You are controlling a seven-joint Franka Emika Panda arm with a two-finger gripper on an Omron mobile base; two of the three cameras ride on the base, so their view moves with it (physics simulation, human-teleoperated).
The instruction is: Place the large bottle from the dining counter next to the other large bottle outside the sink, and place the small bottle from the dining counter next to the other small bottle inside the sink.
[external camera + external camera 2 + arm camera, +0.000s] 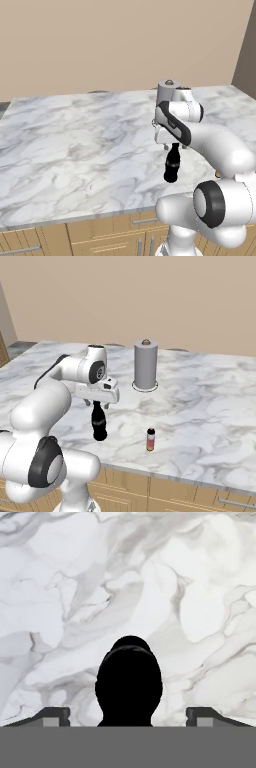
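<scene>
Two bottles are standing on the desk [210, 421], both upright. Going left to right in the right base view: the large bottle [99, 425] is sitting directly beneath the pincer [98, 405], neck pointing up into the gap between the fingers. Further right of the pincer and a little nearer the desk edge, the small bottle [150, 439] is standing alone, well apart from the large one. Beyond and right of the pincer, a grey paper-towel roll [145, 365] is standing on its round base.

Pincer is spread wide. In the hand view the fingertips [50, 716] are flanking the black bottle top [129, 682] with clear marble showing on both sides, so nothing is being pinched yet.

Handling, as a judgement: the large bottle is looking rigid, glossy and likely slippery, tall and narrow-footed, so it is prone to tipping if nudged off-centre. The neck or the waisted part of the body is seeming the safest hold, since the narrowing there is giving the fingers something to seat against.
</scene>
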